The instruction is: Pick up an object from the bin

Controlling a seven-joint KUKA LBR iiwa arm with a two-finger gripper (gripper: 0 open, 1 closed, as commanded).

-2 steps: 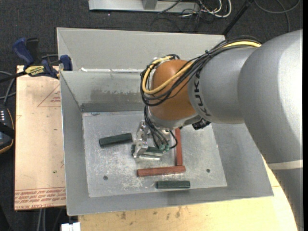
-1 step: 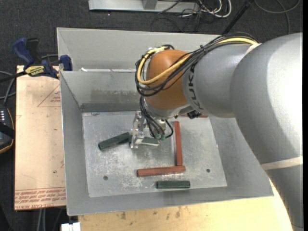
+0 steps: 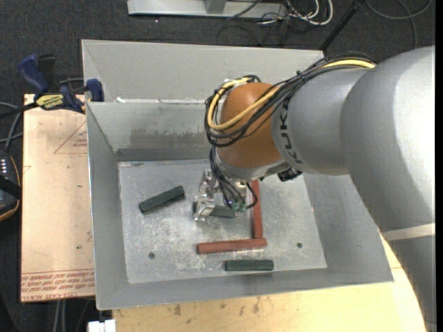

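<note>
The gripper (image 3: 206, 205) is down at the bin floor, just left of the upright leg of a red L-shaped bar (image 3: 255, 216). I cannot tell how far it is open, or whether it has hold of anything (the orange wrist cover (image 3: 246, 130) hangs over much of it). A small dark green block (image 3: 225, 213) lies right against the gripper, between it and the red bar's upright leg. The block's long axis runs roughly across toward that leg. I judge it the nearest thing to take. Elsewhere in the grey bin (image 3: 104, 185), a slanted green bar (image 3: 161, 199) lies well left of the red bar. A lower green bar (image 3: 248, 265) lies just below the red bar's foot, parallel to it.
</note>
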